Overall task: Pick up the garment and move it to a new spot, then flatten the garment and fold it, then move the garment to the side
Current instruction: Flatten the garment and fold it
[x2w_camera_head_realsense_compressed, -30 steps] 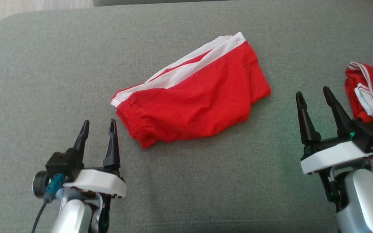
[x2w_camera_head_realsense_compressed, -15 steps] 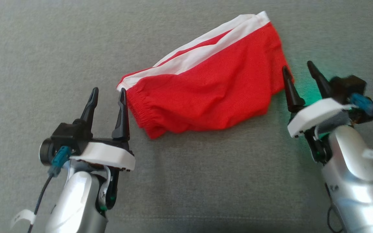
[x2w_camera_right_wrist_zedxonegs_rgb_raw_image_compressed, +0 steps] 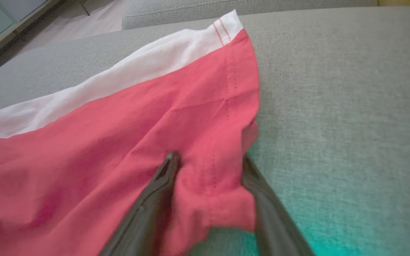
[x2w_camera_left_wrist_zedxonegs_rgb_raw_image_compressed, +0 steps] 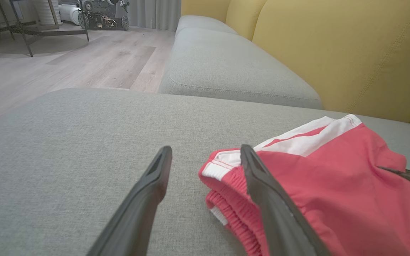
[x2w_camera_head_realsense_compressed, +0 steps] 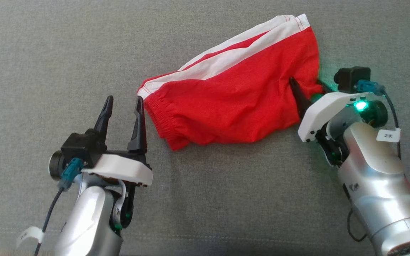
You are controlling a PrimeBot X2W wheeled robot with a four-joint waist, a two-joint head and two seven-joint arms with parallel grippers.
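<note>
1. Grey sofa cushion (x2w_camera_head_realsense_compressed: 205, 199) carries the work, and a yellow backrest (x2w_camera_left_wrist_zedxonegs_rgb_raw_image_compressed: 333, 46) rises behind its far edge.
2. On the middle of the cushion, toward the far edge, lies the red garment (x2w_camera_head_realsense_compressed: 233, 103) with its white stripe. It is doubled over and wrinkled.
3. At the garment's right end, the right end effector (x2w_camera_head_realsense_compressed: 306, 83) has its fingers (x2w_camera_right_wrist_zedxonegs_rgb_raw_image_compressed: 162, 181) apart, with a fold of cloth between them.
4. Just beside the elastic waistband (x2w_camera_head_realsense_compressed: 155, 110), the left end effector (x2w_camera_head_realsense_compressed: 125, 101) is open and holds nothing.
5. I judge the step to be a grasp at the right end. It fits lifting the garment to a new spot, or carrying a folded garment aside.
6. Either way, the right fingers need to pinch the fold firmly, and the left can stay open and empty.
</note>
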